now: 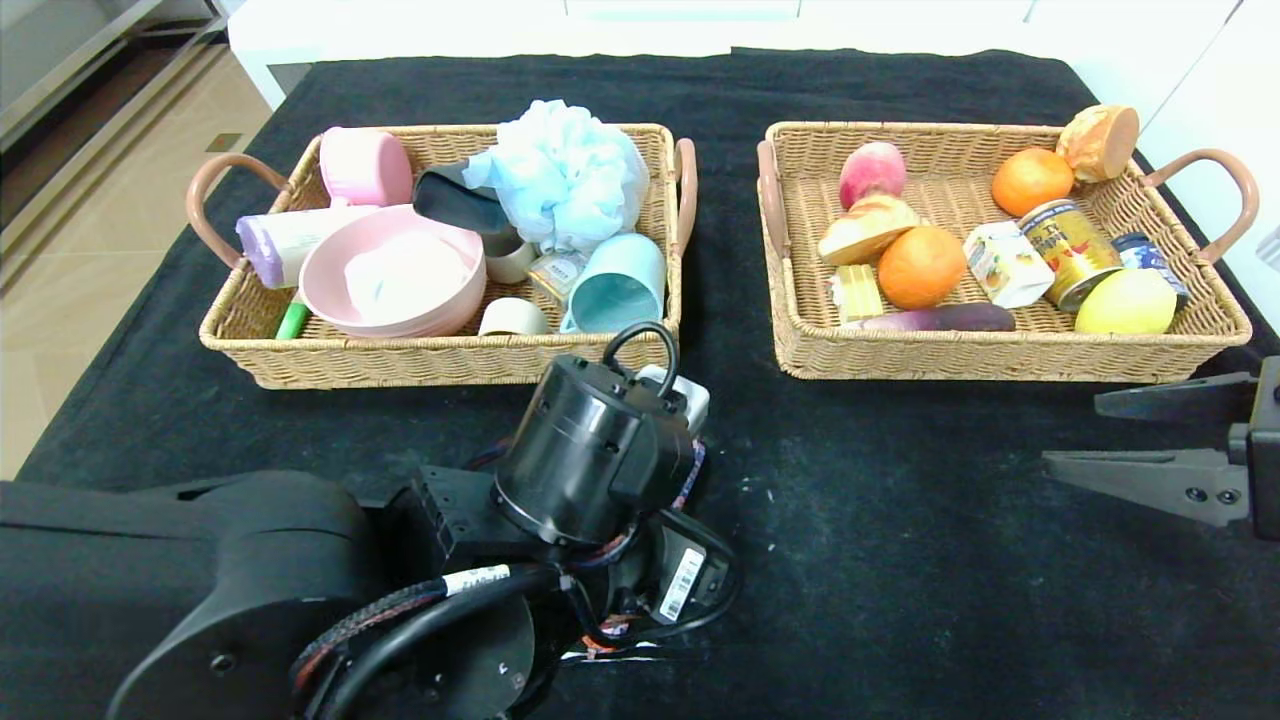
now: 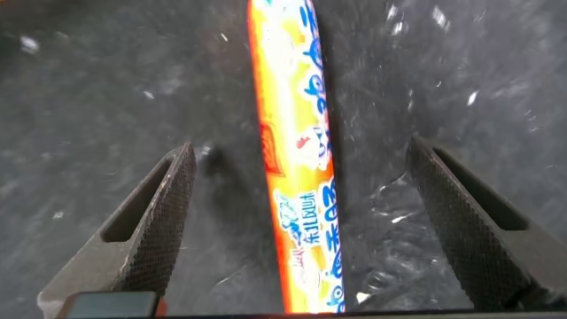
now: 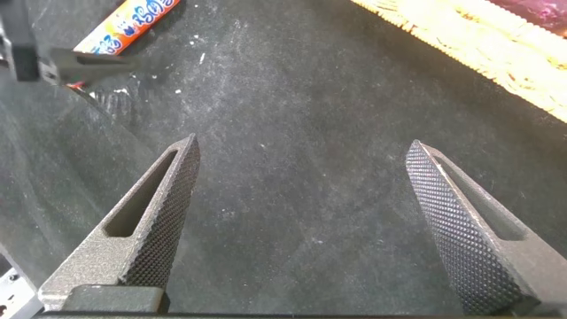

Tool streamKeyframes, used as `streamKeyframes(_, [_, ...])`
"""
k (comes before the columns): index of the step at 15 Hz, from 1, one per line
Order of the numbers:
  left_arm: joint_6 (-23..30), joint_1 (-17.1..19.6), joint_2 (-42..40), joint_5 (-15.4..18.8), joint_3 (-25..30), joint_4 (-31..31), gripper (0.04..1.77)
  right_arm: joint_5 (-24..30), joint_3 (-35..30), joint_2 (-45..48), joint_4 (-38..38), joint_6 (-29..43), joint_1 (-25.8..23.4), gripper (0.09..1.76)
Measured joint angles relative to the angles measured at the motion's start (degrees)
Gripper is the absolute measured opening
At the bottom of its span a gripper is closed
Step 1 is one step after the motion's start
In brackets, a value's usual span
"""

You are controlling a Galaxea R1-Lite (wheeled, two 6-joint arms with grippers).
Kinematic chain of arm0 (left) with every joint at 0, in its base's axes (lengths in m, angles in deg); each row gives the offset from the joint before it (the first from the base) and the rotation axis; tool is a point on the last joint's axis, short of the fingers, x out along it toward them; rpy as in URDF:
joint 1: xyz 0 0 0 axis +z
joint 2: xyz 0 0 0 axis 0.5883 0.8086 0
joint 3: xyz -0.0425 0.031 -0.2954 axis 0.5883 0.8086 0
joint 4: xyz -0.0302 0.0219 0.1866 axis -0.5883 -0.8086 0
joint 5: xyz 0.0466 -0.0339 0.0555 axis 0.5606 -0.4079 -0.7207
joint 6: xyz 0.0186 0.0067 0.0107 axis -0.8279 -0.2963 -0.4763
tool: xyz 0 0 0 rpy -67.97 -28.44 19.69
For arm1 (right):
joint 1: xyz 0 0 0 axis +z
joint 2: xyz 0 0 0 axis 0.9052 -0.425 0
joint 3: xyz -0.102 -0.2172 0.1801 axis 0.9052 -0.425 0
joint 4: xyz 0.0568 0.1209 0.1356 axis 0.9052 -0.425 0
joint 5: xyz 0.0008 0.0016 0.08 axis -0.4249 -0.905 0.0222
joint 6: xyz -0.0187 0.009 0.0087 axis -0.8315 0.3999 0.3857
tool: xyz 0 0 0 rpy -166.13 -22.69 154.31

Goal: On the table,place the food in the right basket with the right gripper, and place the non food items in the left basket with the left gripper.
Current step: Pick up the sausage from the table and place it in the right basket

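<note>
1. The worktop (image 1: 900, 520) under its black cloth carries everything, and its near half lies almost bare, which suggests most of the sorting is done.
2. The left basket (image 1: 440, 360) sits at the far left so the left arm can reach it; it already holds the non-food things, among them the light-blue bath pouf (image 1: 565, 170), a pink bowl (image 1: 390, 270) and cups.
3. The right basket (image 1: 1000, 355) stands just beside it, a gap between their handles, and takes the food: oranges, a peach, bread, cans and the small white carton (image 1: 1005, 262).
4. The left gripper (image 2: 301, 230) hangs low over the cloth in front of the left basket, jaws spread wide and holding nothing. They straddle the sausage stick (image 2: 297, 177), which lies flat on the cloth between them, touching neither finger (food, so by the task it belongs to the other arm).
5. The right gripper (image 1: 1140, 440) waits at the right edge, in front of the right basket, jaws also fully spread and empty. Its own camera shows the sausage stick (image 3: 128, 22) well apart across the cloth, so it seems the last item to be moved.
</note>
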Motion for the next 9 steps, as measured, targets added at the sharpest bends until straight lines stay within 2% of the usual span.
streamKeyframes(6, [-0.35, -0.16, 1.28, -1.55, 0.26, -0.79, 1.72, 0.01, 0.0, 0.0, 0.33, 0.05, -0.09, 1.7])
streamKeyframes(7, [-0.41, -0.18, 1.33, -1.63, 0.34, -0.85, 1.63, 0.01, -0.07, 0.0, 0.33, 0.06, -0.11, 1.7])
streamKeyframes(9, [-0.52, -0.21, 1.39, -1.61, 0.54, -0.79, 1.3, 0.01, -0.11, 0.05, 0.35, 0.05, -0.11, 1.7])
